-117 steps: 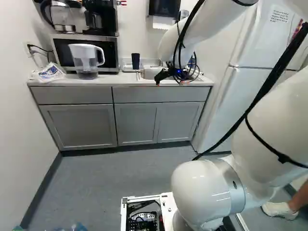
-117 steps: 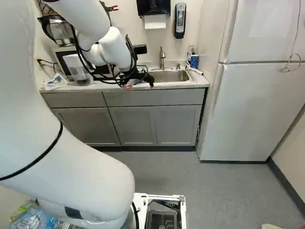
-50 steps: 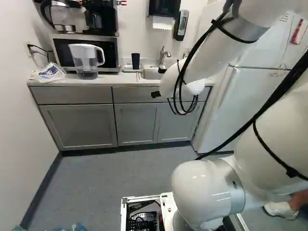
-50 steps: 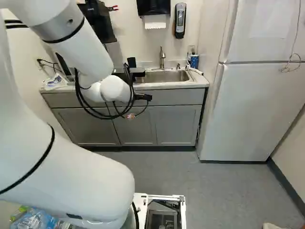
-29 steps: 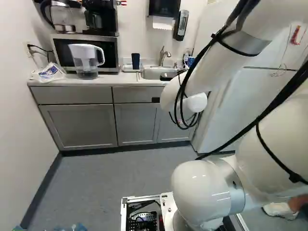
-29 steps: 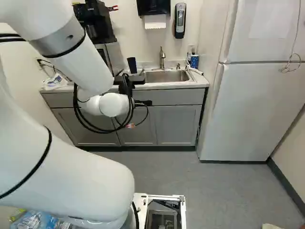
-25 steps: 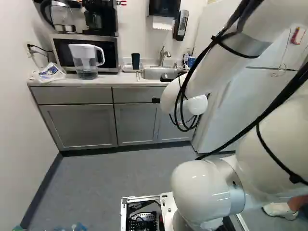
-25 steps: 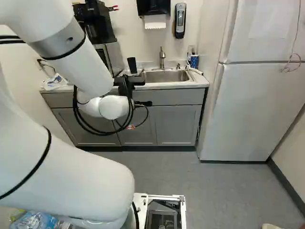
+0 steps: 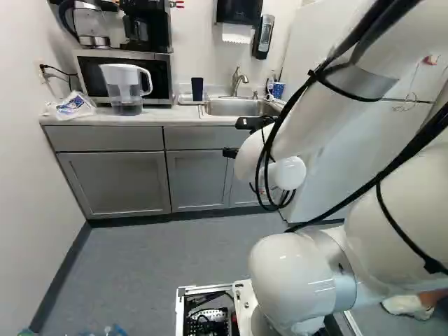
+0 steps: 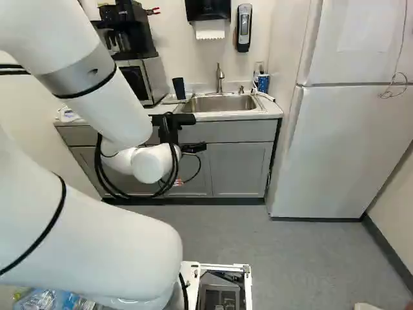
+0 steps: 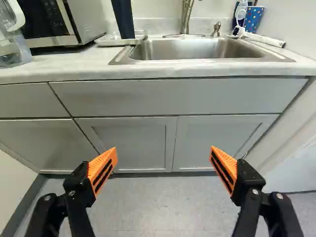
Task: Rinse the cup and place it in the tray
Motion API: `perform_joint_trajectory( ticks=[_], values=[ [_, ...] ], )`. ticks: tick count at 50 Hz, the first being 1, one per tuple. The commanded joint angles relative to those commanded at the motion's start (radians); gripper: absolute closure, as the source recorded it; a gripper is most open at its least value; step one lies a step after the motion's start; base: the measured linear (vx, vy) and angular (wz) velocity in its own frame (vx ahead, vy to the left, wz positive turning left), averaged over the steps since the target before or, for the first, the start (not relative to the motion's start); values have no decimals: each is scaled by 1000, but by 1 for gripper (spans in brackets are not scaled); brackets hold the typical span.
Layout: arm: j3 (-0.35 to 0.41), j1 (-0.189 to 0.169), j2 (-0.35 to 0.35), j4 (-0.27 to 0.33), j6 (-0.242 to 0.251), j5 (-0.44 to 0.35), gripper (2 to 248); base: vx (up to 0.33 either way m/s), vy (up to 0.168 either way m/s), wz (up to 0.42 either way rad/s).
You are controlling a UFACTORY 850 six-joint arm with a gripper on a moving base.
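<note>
White pitcher point(image 9: 126, 89) with a clear lower part is noted toward the left end of the worktop point(image 9: 157, 117), in front of the microwave point(image 9: 87, 72). A packet point(image 9: 73, 105) is found at the worktop's left end. The sink point(image 11: 197, 49) is set in toward the right end, and the faucet point(image 9: 239, 82) is mounted behind it. At the worktop's right rear corner a patterned blue cup point(image 11: 253, 19) is seen, with a white-handled item point(image 11: 266, 40) lying just beside it. The fridge point(image 10: 348, 148) is sited beyond the right end.

The gripper point(image 10: 195, 148) is held ahead of the cabinet doors point(image 11: 131, 143), and the way to the tray point(image 11: 120, 41) is crossed by the worktop's front edge. Its two fingers are spread wide apart, with nothing gripped between the orange pads point(image 11: 102, 168).

The dark blue cup point(image 9: 197, 88) is located in the tray, near the worktop's rear edge and just beside the sink's left edge. It is stood upright, mouth pointed up and narrower base down; its long axis is vertical, square to the worktop
</note>
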State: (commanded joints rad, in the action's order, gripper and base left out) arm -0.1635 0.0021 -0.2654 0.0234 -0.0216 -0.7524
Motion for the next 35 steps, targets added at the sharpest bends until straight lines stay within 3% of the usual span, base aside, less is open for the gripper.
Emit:
perform_joint_trajectory(
  ticks=[35],
  values=[
    [72, -2, -13, -22, 20, -113, 3, 0, 0, 0]
  ],
)
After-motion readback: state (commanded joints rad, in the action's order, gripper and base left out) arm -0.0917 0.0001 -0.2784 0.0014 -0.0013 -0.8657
